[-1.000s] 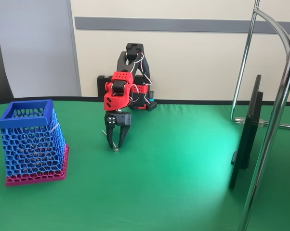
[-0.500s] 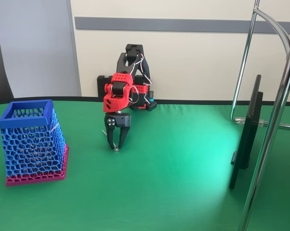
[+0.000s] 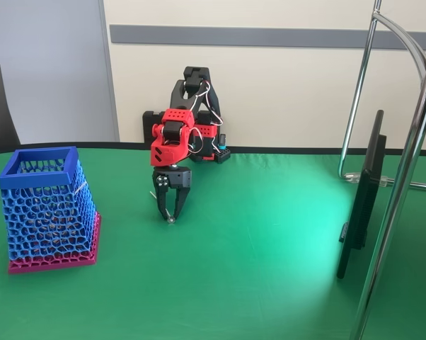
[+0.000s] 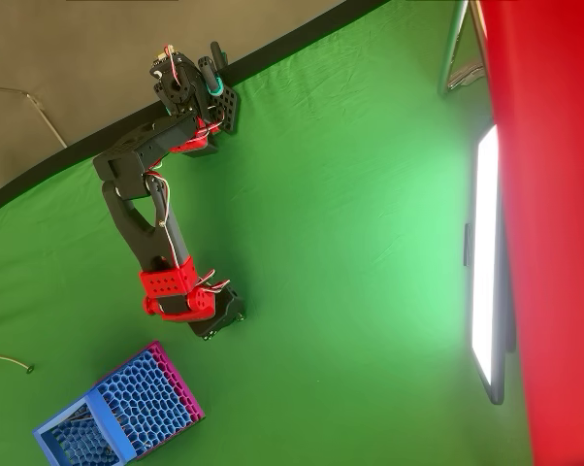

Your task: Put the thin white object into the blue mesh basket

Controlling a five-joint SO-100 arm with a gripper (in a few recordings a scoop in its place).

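I'm seeing no legible writing anywhere. The red-and-black arm's two-finger gripper (image 3: pixel 170 216) is pointing straight down at centre-left of the fixed view, black fingers narrowed to a V, tips meeting around a small round knob on the green cloth table (image 3: pixel 269 283). The thin white curved stick (image 3: pixel 155 197) is leaning just left of the fingers; I can't tell if it's pinched. The blue lattice plastic basket with magenta base (image 3: pixel 47 212) is sitting at far left, well apart.
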